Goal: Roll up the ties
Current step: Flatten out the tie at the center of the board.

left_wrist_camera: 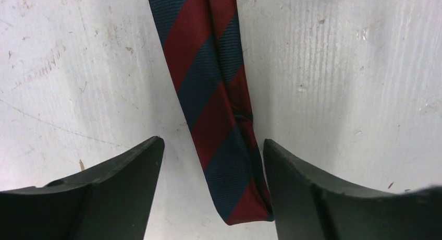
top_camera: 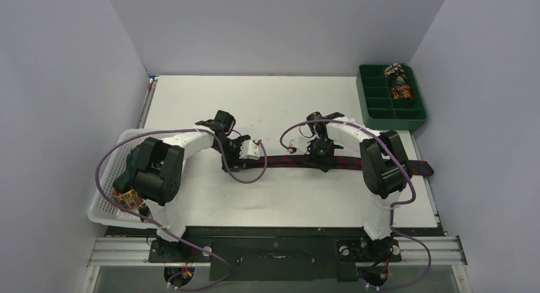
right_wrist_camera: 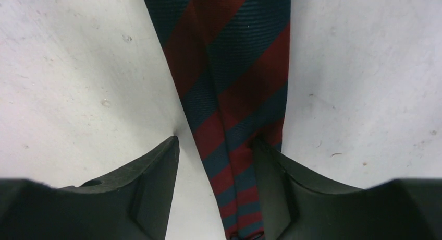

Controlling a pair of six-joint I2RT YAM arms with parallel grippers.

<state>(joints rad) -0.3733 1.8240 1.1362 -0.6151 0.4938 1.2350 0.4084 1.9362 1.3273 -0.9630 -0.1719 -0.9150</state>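
A dark navy tie with red diagonal stripes lies flat and stretched left to right across the middle of the table. My left gripper is open over its narrow left end. In the left wrist view the tie's end lies between the spread fingers, close to the right one. My right gripper is open over the tie's middle. In the right wrist view the tie runs between the fingers, and the right finger touches its edge. The wide end reaches the table's right edge.
A green compartment tray stands at the back right with rolled ties in its far compartments. A white mesh basket sits at the near left under the left arm and holds a floral tie. Grey walls enclose the table.
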